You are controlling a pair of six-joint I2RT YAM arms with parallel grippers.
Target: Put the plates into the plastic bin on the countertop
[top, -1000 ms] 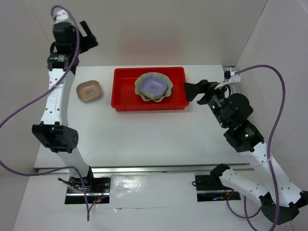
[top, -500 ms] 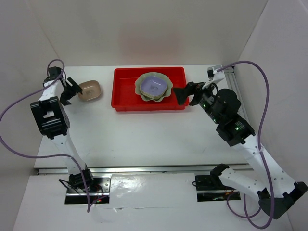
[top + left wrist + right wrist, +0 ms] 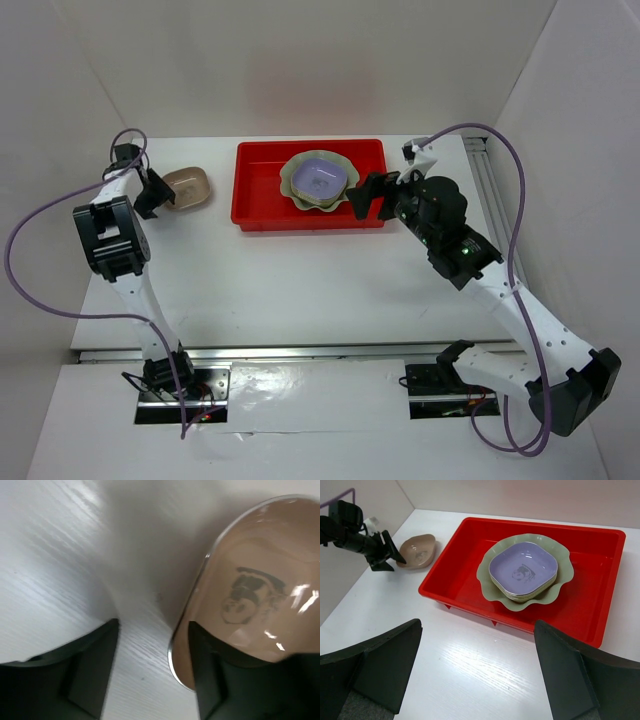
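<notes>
Drops the left gripper point(image 3: 152, 627) to the tan plate point(image 3: 250, 590), jaws narrowing astride its rim, not yet clamped. Holds the right gripper point(image 3: 477, 630) wide open, empty, beside the bin point(image 3: 520, 524).

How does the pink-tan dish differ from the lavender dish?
Place: the pink-tan dish sits on the countertop left of the red bin; the lavender dish is inside it. Support: the pink-tan dish lies alone; the lavender dish tops a stack on the large green dish. Contact: the left hand straddles the pink-tan dish's rim; no hand touches the lavender dish. Both are rounded squares with a dark centre print.
</notes>
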